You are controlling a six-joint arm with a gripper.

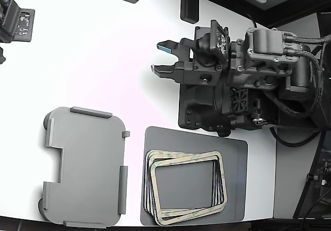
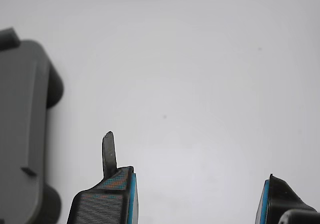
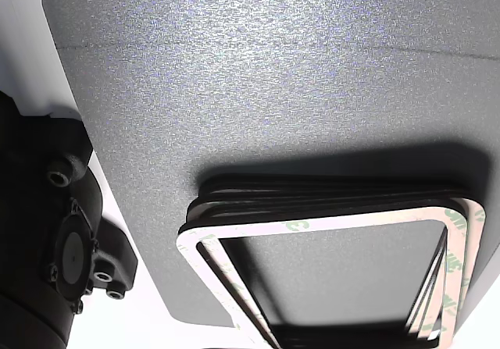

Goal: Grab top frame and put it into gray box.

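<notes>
We see the end effector [image 1: 164, 58] in the upper middle of the exterior view, above the bare white table [image 1: 93, 55], its two blue-padded fingers [image 1: 165, 47] spread apart with nothing between them. In the wrist view the same fingers [image 2: 117, 196] stand well apart at the lower edge of the picture, over plain table, and a corner of the gray box [image 2: 22, 129] shows at the left edge.

The top frame [image 1: 187, 157] lies on a loosely fanned stack of like frames in the lower middle of the exterior view, resting on a darker gray mat [image 1: 235, 179]. The gray box [image 1: 85, 164] sits in the lower left, just beside the mat and apart from the stack.

In the other view, the top frame [image 3: 312, 226] fills the lower right, with the mat [image 3: 273, 68] spreading across the upper part.
</notes>
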